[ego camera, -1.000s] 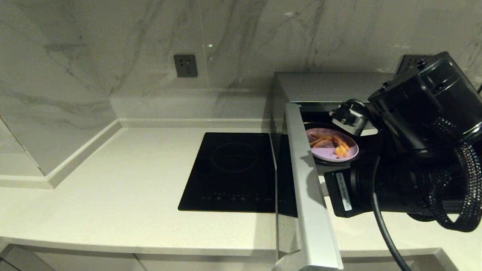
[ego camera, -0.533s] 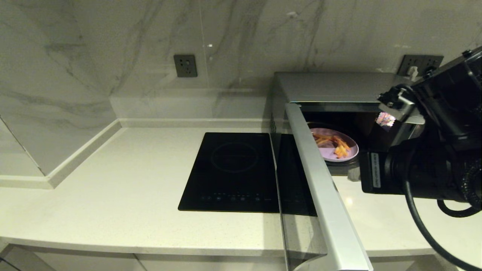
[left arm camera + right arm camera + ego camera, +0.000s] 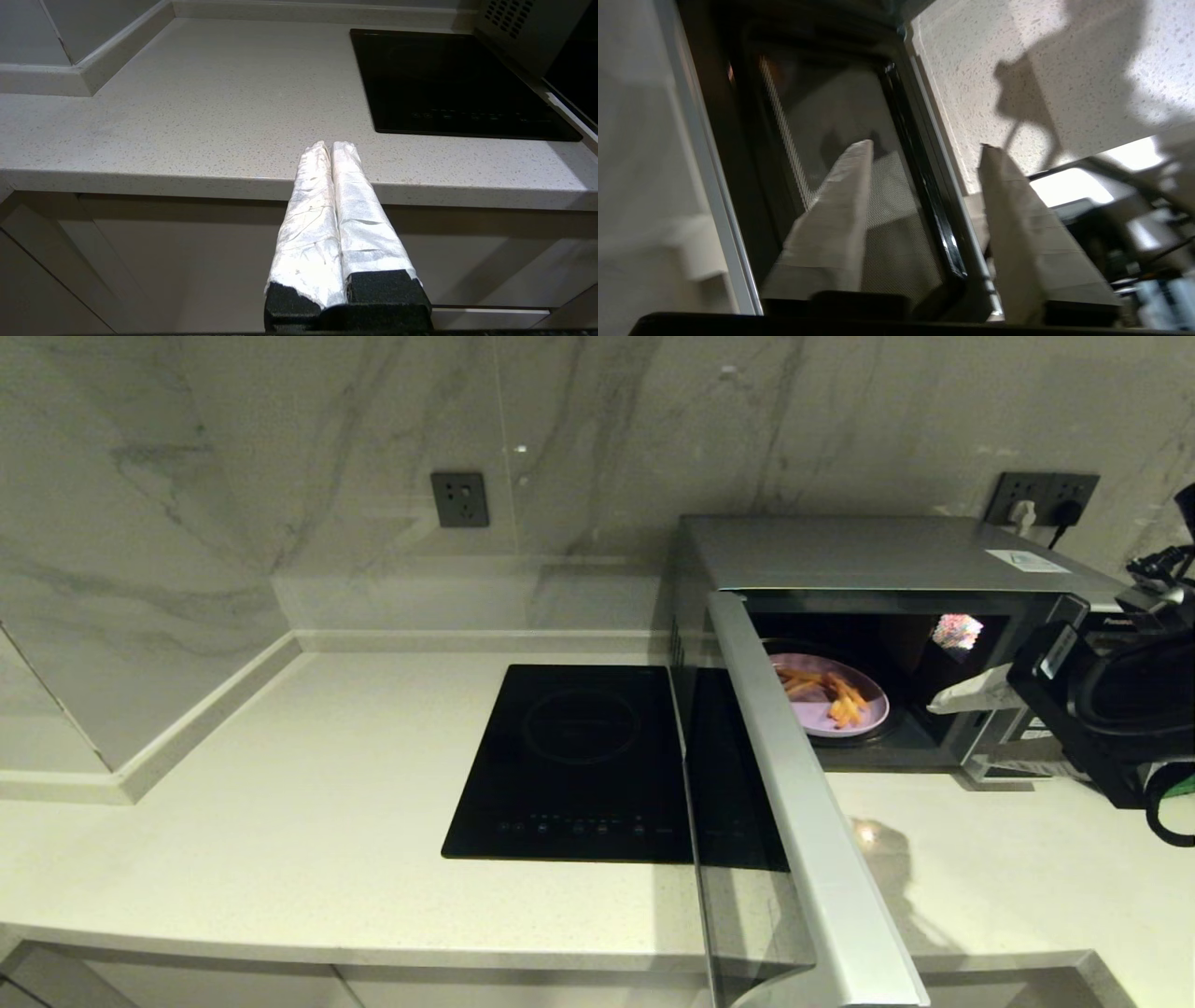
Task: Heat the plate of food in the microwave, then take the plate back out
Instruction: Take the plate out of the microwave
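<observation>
Head view: plate of food [image 3: 829, 703] inside microwave [image 3: 878, 555], well apart from right gripper's [image 3: 966, 723] spread, empty fingers [image 3: 971, 692].

The robot's right arm [image 3: 1111, 709] was a bulky black housing with rounded casings, a small white label with dark print near its front edge, and thick black cable looping beside it. A pale, tape-wrapped finger [image 3: 971, 693] jutted from it. Seen from the wrist, the right gripper [image 3: 924, 154] had two long tapering fingers wrapped in off-white tape, set into a black base. The left gripper [image 3: 331, 151] looked alike: two tapering fingers bound in crinkled white tape, seated in rough black foam-like blocks, though the material was hard to judge.
</observation>
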`<state>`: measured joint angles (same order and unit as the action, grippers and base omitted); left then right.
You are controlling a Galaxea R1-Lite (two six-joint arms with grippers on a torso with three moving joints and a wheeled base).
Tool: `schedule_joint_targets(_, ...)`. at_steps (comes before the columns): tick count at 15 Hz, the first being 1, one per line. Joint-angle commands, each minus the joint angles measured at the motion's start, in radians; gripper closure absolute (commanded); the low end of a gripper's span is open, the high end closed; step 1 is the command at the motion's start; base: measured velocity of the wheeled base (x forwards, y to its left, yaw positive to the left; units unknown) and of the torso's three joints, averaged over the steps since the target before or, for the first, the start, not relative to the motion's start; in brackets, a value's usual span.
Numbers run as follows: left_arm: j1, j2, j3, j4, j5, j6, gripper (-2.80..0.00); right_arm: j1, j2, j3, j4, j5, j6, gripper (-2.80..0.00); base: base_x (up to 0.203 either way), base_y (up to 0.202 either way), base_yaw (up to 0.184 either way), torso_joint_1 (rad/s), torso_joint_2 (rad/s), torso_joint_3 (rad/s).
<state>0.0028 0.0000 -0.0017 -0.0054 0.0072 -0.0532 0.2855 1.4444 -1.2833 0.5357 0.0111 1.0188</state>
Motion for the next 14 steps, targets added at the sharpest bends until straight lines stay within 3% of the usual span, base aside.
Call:
schedule_joint_targets(1, 0.000, 0.000, 0.000, -0.001, 0.000, 0.000, 0.00, -0.125, 0.091, 0.024, -0.023, 0.084, 0.018, -2.80, 0.000, 0.000, 0.000, 0.000, 0.00, 0.000)
schedule_joint_targets(5, 0.000, 0.000, 0.000, -0.001, 0.000, 0.000, 0.00, -0.201, 0.245, 0.043, -0.117, 0.093, 0.027, -2.80, 0.000, 0.000, 0.000, 0.000, 0.00, 0.000)
schedule_joint_targets(14, 0.000, 0.000, 0.000, -0.001, 0.000, 0.000, 0.00, -0.201, 0.496, -0.113, -0.151, -0.002, 0.024, -2.80, 0.000, 0.000, 0.000, 0.000, 0.00, 0.000)
